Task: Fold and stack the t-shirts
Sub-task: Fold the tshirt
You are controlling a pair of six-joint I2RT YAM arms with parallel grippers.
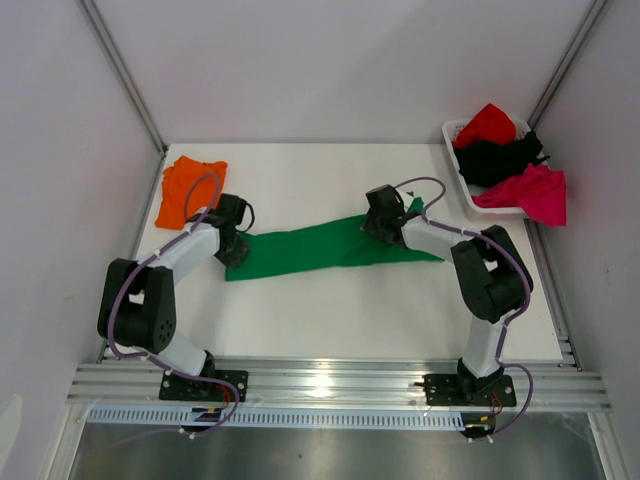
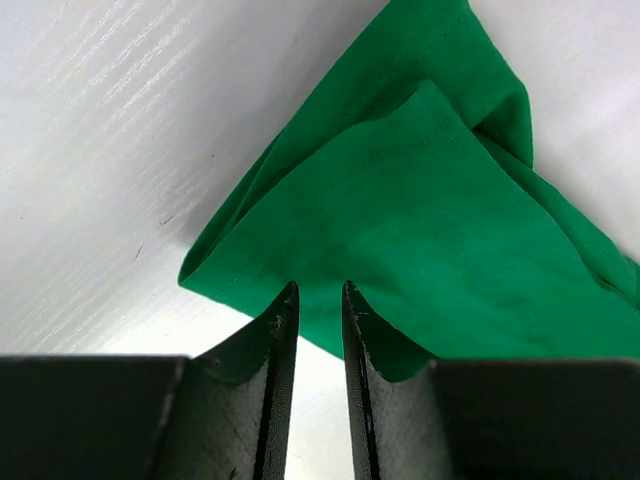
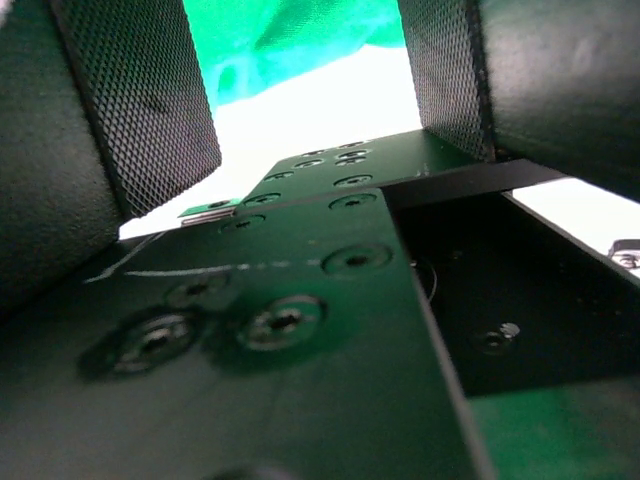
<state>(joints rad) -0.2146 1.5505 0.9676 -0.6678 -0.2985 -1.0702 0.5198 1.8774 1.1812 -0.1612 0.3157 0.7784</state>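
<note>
Table point(image 1: 300, 320) | green t-shirt point(image 1: 310, 250) lies mid-table, drawn into a long band, ready for folding I reckon | orange t-shirt point(image 1: 188, 190) parked far-left, likely the stack's base | right claw point(image 3: 310, 110) gapes empty over the green's right end | left claw point(image 2: 320, 292) nearly closed at the left hem, I can't tell if it's pinching

Centre is blocked by green t-shirt point(image 1: 330, 247), stretched 9 to 3 o'clock. 10 is taken by orange t-shirt point(image 1: 190, 188), 2 by basket point(image 1: 456, 150). Passage is left over bare table point(image 1: 300, 180) at 12 and at 6, between left arm point(image 1: 150, 300) and right arm point(image 1: 490, 275).
</note>
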